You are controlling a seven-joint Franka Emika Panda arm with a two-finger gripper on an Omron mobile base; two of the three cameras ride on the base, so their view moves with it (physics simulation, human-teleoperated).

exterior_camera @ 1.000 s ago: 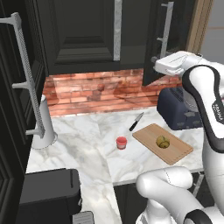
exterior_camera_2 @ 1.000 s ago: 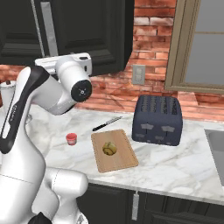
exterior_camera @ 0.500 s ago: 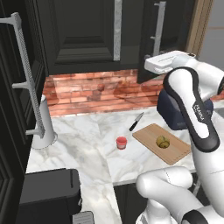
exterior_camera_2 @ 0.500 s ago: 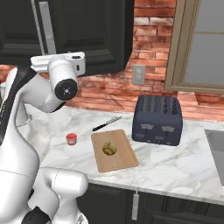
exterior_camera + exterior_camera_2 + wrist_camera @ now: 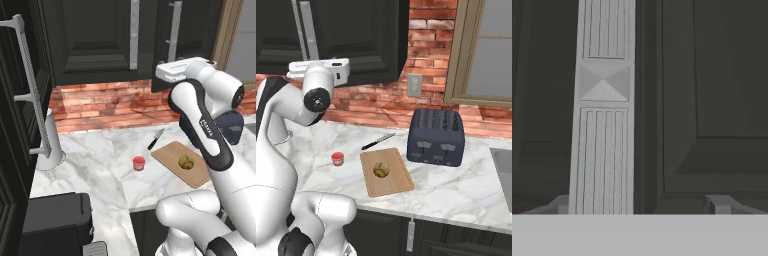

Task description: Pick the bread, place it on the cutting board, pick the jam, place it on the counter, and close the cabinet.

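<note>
The bench (image 5: 100, 160) was a wide slab of white-grey veined marble, backed by a red brick wall (image 5: 105, 105) and set over black lower cabinets (image 5: 451, 240). On it the cutting board (image 5: 182, 163) lay flat with the bread (image 5: 186, 161) resting on its middle. The jam (image 5: 139, 163) stood upright on the bare marble just left of the board, apart from it. A black-handled knife (image 5: 155, 139) lay behind the board, and a dark toaster (image 5: 436, 137) stood to its right below a wood-framed window (image 5: 483, 50). Above, the cabinet (image 5: 95, 40) hung black and panelled. The claw (image 5: 642, 205) was raised close against the cabinet front, a ribbed silver handle (image 5: 604, 110) filling its left side; its tips sat spread well apart, holding nothing.
</note>
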